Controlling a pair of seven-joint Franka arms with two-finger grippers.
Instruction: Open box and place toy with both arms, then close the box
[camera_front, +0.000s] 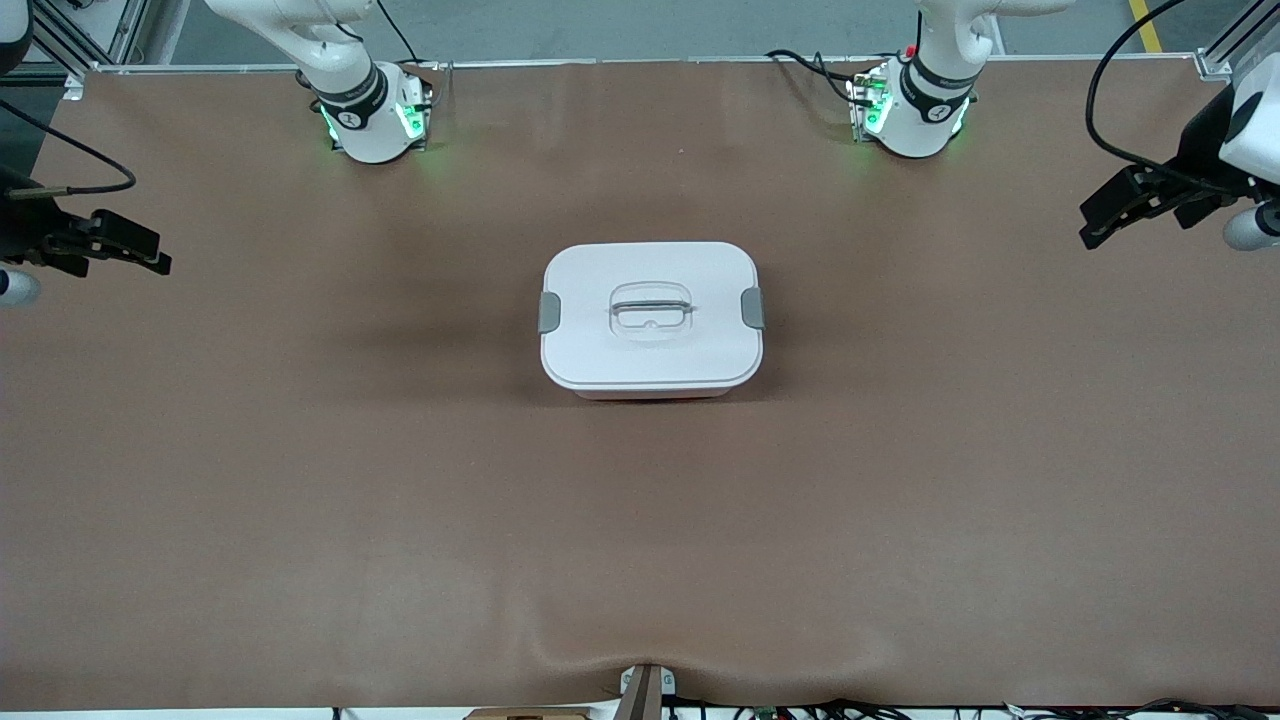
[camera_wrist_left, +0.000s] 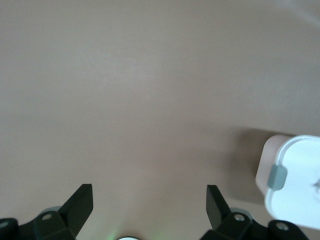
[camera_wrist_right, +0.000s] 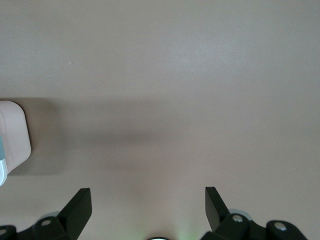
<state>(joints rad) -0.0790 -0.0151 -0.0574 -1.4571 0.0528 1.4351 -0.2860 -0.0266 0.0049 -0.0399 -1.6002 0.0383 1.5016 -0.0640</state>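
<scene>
One box (camera_front: 651, 318) mid-table, white lid (camera_front: 650, 350) on, contents hidden, left gripper (camera_wrist_left: 149, 205) and right gripper (camera_wrist_right: 148, 206) spread apart over bare table (camera_front: 300, 450)

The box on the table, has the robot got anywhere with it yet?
Everything looks done. The box sits shut mid-table, white lid on, both grey clips down. Nothing is in hand: the left gripper and right gripper hang open over the table's ends. No toy is in view. Opening, loading and closing all seem finished.
</scene>
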